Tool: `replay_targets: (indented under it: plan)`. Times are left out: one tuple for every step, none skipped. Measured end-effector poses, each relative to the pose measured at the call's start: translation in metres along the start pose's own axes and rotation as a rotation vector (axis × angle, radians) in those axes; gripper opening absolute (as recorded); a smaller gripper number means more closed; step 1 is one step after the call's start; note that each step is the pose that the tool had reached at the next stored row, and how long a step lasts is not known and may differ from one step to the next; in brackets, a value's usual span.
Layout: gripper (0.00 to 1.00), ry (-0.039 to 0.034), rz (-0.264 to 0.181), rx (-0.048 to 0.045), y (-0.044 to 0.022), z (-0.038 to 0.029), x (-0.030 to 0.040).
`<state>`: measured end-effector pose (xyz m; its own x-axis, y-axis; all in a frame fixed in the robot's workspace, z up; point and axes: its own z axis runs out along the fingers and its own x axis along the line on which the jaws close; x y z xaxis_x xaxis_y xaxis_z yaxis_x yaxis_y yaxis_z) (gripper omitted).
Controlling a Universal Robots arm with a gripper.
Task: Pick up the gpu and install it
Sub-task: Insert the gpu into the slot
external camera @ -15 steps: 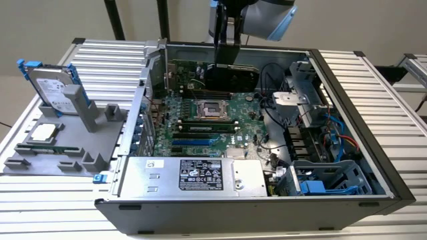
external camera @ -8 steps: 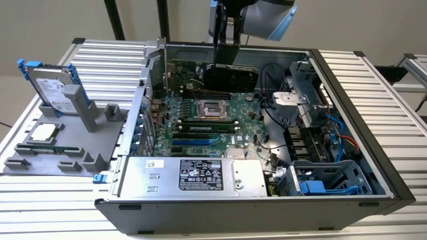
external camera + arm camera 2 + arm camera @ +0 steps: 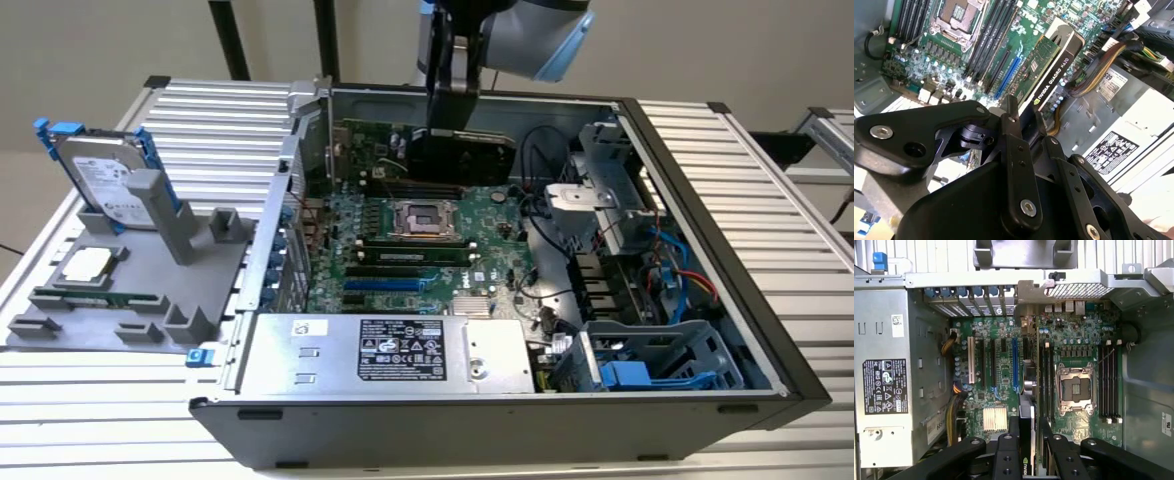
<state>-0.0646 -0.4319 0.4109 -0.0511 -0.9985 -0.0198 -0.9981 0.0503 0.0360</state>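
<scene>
Open computer case (image 3: 747, 300) lies on its side on a slatted metal table (image 3: 747, 130); motherboard (image 3: 400, 250) faces up, with the power supply (image 3: 387, 350) along the case's near wall in the exterior view. Empty CPU socket (image 3: 423, 217) sits mid-board.

Arm (image 3: 527, 35) reaches down over the motherboard. Gripper (image 3: 1026, 117) is clenched on the gpu (image 3: 1051, 60); in the second wrist view the black fingers (image 3: 1013, 135) clamp the card's edge. The card hangs edge-down above the motherboard, near the expansion slots, the blue slot (image 3: 1015, 365) among them. Not seated: board shows beneath it in both wrist views.

At the exterior view's left, a grey fixture tray (image 3: 107, 300) holds a hard drive (image 3: 107, 180) standing upright, well apart from the case.
</scene>
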Motion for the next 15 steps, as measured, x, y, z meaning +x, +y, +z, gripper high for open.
replay_targets:
  plan:
    - [0.0, -0.0001, 0.0, 0.0, 0.0, 0.0006, 0.0]
    - [0.0, 0.0, 0.0, 0.0, -0.0001, 0.0014, 0.0001]
    - [0.0, 0.0, 0.0, 0.0, -0.0001, 0.0016, 0.0001]
    - [0.0, 0.0002, 0.0, -0.0001, -0.0001, 0.0016, 0.0001]
    - [0.0, 0.0001, 0.0, -0.0001, -0.0001, 0.0017, 0.0001]
    - [0.0, 0.0001, 0.0, 0.0, -0.0001, 0.0021, 0.0001]
    - [0.0, 0.0001, 0.0, -0.0001, -0.0001, 0.0026, 0.0001]
    - [0.0, 0.0001, 0.0, -0.0001, -0.0001, 0.0026, 0.0001]
    - [0.0, 0.0, 0.0, 0.0, -0.0001, 0.0027, 0.0001]
    - [0.0, 0.0001, 0.0, 0.0, -0.0001, 0.0028, 0.0001]
    - [0.0, 0.0001, 0.0, -0.0001, -0.0001, 0.0028, 0.0001]
    - [0.0, 0.0001, 0.0, 0.0, -0.0001, 0.0029, 0.0001]
    - [0.0, 0.0, 0.0, 0.0, -0.0001, 0.003, 0.0001]
    - [0.0, 0.0001, 0.0, -0.0001, -0.0001, 0.003, 0.0001]
    - [0.0, 0.0, 0.0, -0.0001, -0.0001, 0.0031, 0.0001]
